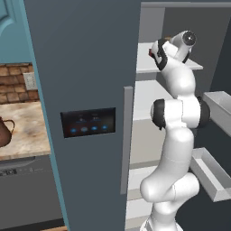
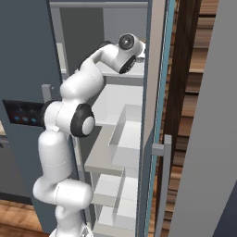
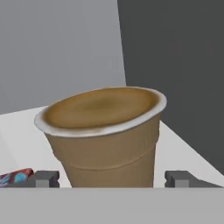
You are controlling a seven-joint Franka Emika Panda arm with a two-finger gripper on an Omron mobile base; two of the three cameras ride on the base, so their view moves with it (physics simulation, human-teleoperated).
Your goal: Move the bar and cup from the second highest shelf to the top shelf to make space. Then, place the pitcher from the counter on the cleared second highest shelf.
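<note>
Tan cup [image 3: 103, 138] sits nearest in hand view: ribbed paper-like wall, flared pale rim, brown top surface, standing upright on a smooth grey-white shelf [image 3: 183, 146]. Gripper [image 3: 112, 178] fingertips [image 3: 46, 178] stand wide apart, one on each side of cup base, w/ small gaps showing between tips & cup wall, so open, not clamping. Bar [image 3: 15, 176] lies at lower left just beside left fingertip: red wrapper w/ blue patch; any print too small to read. Plain grey cabinet walls behind, lighter at left, darker at right.

Left base view: white glossy arm [image 1: 176, 135] w/ dark joints reaches up into tall grey cabinet; hand at upper shelf [image 1: 146, 61] level. Matte slate door [image 1: 81, 90] in front carries a dark panel [image 1: 88, 122] w/ blue lit icons, no legible writing, plus a long grey handle. Reddish-brown clay pitcher [image 1: 4, 131], round belly & loop handle, on mottled beige stone counter [image 1: 27, 131] at left, brick wall behind. Grey door bins at right.

Right base view: arm [image 2: 69, 120] bends in over white slab shelves [image 2: 118, 104]; wrist at upper shelf. Wood-plank floor below.
</note>
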